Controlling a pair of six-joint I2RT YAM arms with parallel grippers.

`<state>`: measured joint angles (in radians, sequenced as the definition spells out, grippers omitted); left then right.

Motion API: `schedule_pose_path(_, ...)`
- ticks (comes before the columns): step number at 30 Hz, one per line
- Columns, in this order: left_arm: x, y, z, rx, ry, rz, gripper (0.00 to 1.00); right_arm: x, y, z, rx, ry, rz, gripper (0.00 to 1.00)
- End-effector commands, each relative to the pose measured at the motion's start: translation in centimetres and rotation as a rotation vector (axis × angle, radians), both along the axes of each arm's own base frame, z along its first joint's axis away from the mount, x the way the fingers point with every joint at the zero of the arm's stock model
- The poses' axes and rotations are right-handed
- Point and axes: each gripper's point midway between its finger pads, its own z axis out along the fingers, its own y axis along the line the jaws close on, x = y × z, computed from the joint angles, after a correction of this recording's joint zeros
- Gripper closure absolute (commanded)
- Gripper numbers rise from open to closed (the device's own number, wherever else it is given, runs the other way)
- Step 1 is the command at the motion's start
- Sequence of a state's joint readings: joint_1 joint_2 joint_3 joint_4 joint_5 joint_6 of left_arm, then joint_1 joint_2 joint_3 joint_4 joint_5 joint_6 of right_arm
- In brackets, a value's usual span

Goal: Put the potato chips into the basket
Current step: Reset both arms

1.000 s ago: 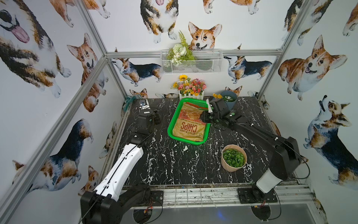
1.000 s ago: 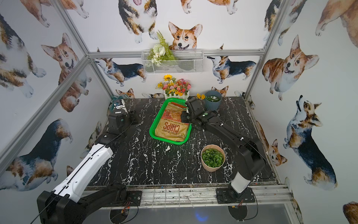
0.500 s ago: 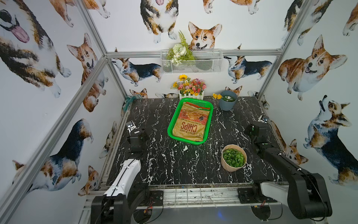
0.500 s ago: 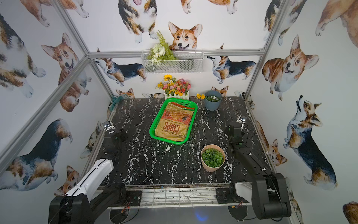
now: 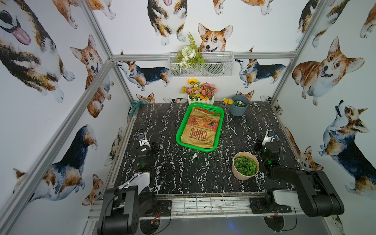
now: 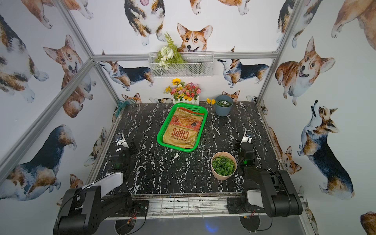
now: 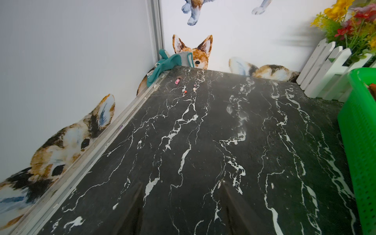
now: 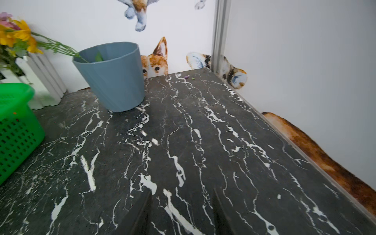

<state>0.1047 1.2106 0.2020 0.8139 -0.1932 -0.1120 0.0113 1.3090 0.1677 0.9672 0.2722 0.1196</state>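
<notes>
And there we have the tan-and-red chips bag (image 5: pixel 200 130) lying flat inside the green basket (image 5: pixel 179 132) at the back middle of the black marble table (image 5: pixel 173 173), its "CHIPS" lettering upside down to us in both top views. The left gripper (image 7: pixel 182 185) hangs over bare marble near the table's left edge, jaws apart with nothing between them (the basket's wall shows off to one side). The right gripper (image 8: pixel 182 192) is parted and empty too, beside the beige pot of leaves (image 5: pixel 245 165), well apart from the basket.

Marble table (image 5: pixel 183 173) bears basket (image 5: pixel 212 109), beige pot (image 5: pixel 242 176) (leafy), blue pot (image 5: pixel 238 110).
</notes>
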Motion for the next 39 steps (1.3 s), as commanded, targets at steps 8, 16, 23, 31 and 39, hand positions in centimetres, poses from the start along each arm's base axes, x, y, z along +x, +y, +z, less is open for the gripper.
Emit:
schedule_pose_path(8,2.6,-3.1,2.0,-0.032,-0.179,-0.200,0.36,0.7,1.6,1.9,-0.046,-0.149,0.115,0.47)
schedule_pose_path(16,3.5,-6.8,0.6,0.058,-0.147,-0.357,0.36,0.8,1.4,1.7,-0.039,-0.132,0.101,0.00)
schedule_pose_path(23,3.2,-7.2,0.2,0.138,-0.132,-0.278,0.35,0.9,1.5,1.8,-0.040,-0.135,0.103,0.00)
schedule_pose_path(31,4.3,-5.2,-0.3,0.112,-0.086,-0.152,0.28,0.9,1.5,1.7,-0.040,-0.133,0.103,0.00)
schedule_pose_path(39,4.3,-5.1,-0.3,0.112,-0.084,-0.152,0.00,0.9,1.5,1.7,-0.040,-0.133,0.103,0.00)
